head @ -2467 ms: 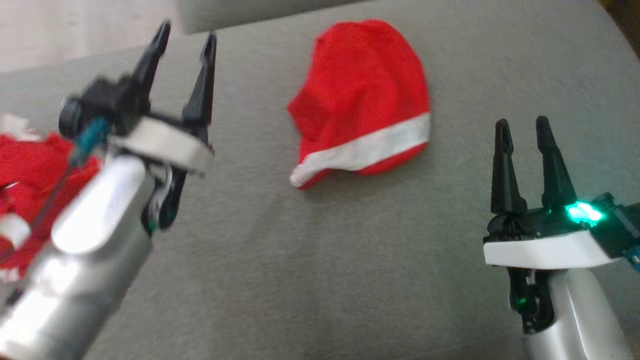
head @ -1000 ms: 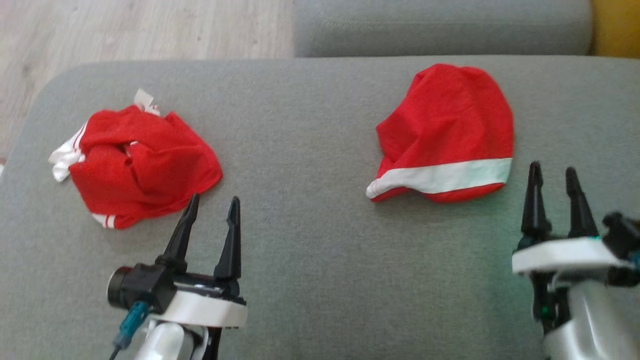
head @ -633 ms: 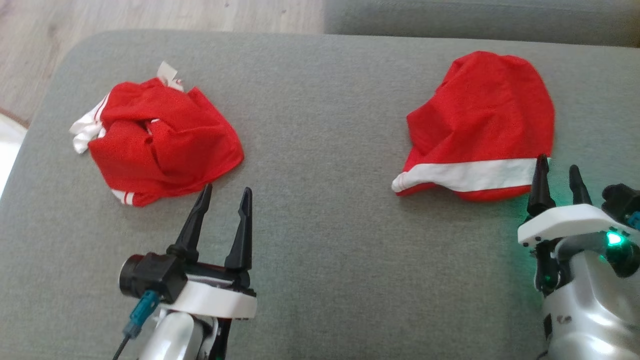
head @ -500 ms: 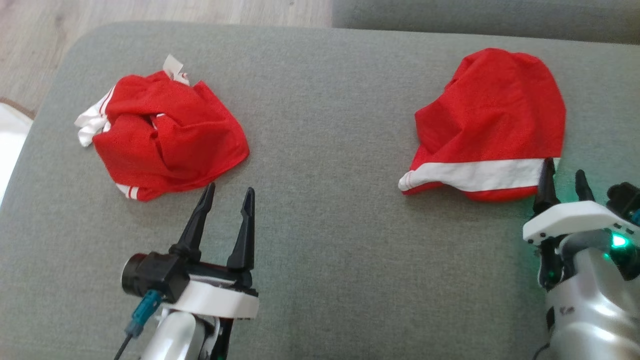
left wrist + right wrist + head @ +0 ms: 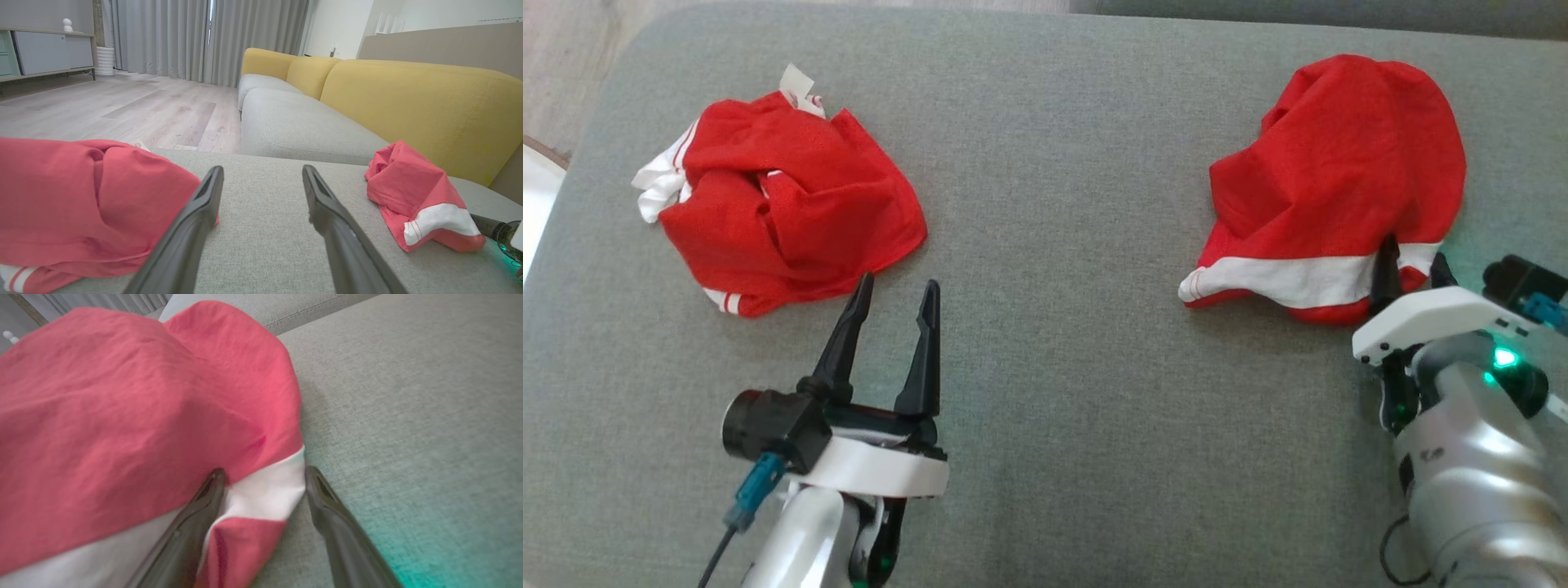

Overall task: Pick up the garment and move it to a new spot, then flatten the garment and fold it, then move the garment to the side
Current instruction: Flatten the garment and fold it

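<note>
right tool (image 5: 263, 473) wide, astride white band (image 5: 261, 500) at garment (image 5: 122, 396) corner; sink lower, then close on both layers; left tool (image 5: 898, 282) wide, holding nothing

No legible text, brand, number or sign found. The small white tag (image 5: 797, 82) on the crumpled red-and-white fabric garment (image 5: 792, 212), upper left, is too small to read.

Right hand (image 5: 1414, 247), fingers apart, at right garment (image 5: 1339, 171).
</note>
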Robot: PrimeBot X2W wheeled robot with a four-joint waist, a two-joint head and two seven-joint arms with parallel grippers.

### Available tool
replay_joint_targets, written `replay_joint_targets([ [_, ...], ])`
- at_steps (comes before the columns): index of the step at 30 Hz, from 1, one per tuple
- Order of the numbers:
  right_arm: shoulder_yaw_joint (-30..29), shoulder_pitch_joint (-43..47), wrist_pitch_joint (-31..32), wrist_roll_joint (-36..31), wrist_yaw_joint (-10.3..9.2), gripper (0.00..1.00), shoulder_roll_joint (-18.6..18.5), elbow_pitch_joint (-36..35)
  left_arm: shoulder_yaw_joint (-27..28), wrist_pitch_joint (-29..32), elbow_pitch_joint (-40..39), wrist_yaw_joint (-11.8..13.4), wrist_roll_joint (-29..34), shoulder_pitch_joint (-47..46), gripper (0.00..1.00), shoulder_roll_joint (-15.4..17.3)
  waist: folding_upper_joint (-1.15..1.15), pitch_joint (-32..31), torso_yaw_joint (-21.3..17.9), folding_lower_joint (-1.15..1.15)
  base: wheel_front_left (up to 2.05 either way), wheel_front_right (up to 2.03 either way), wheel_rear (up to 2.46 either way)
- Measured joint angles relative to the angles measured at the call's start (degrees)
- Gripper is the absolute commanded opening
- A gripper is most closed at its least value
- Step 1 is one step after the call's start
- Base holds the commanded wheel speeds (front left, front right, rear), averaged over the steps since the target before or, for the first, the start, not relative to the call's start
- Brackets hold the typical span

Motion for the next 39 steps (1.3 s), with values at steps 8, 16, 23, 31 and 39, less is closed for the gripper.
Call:
replay_joint_targets([
  [8,-5.1,-0.9,-0.5,-3.4,0.00,0.00,0.2,-0.8,1.4,0.0,0.1,-0.7,0.5,-1.0,1.00,-0.5,0.00,-0.4,-1.2,0.01,0.00,0.00,0.00],
  [16,-14.5,2.3,-0.5,-7.3,0.00,0.00,0.3,-13.3,1.9,0.0,0.7,-0.9,0.5,-0.5,1.00,-1.0,0.00,-3.1,-2.1,0.00,0.00,0.00,0.00],
  [23,-19.3,3.3,0.5,-11.4,0.00,0.00,-0.4,-27.5,2.8,0.0,0.7,-0.9,0.5,1.7,1.00,-1.3,0.00,-6.7,-3.3,-0.01,0.00,0.00,0.00],
  [31,-8.3,0.4,6.8,-13.6,0.00,0.00,-1.1,-45.3,3.2,0.0,-0.2,-0.8,0.4,3.0,1.00,-1.4,0.00,-9.5,-3.4,-0.01,0.00,0.00,0.00],
  [39,17.9,3.3,13.1,-10.5,0.00,0.00,-0.7,-48.9,3.0,0.0,-0.3,-0.8,0.2,4.1,1.00,-1.6,0.00,-9.0,-1.4,0.00,0.00,0.00,0.00],
])
